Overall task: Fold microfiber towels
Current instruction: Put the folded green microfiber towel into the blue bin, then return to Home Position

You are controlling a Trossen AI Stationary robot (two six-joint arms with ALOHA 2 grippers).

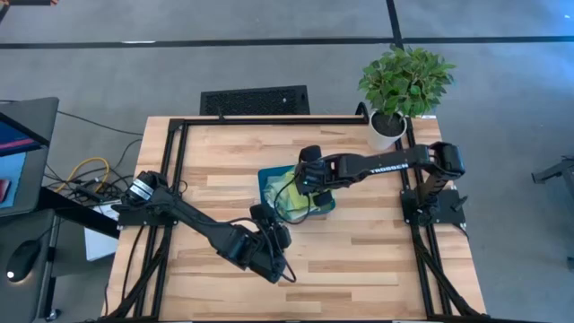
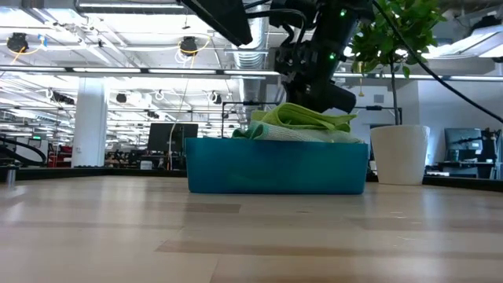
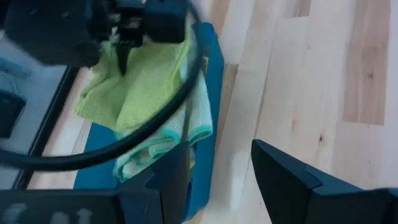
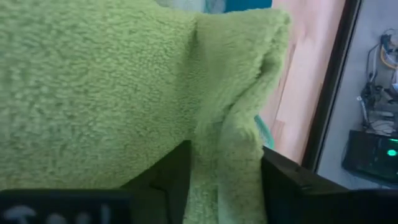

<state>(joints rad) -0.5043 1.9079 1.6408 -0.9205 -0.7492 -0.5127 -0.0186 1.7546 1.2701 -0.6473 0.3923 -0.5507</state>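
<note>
Wooden table [image 1: 377, 260], open-plan room behind

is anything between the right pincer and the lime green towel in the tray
Nothing visible. The right pincer is directly on the lime green towel, a ridge of cloth between its fingers, atop the pile in the teal tray. The left pincer waits outside the tray.

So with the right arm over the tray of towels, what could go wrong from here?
1. A ridge of the lime green towel sits between the right gripper jaws, so lifting may drag it off the pile.
2. The pile stands above the teal tray rim; a nudge could spill it.
</note>
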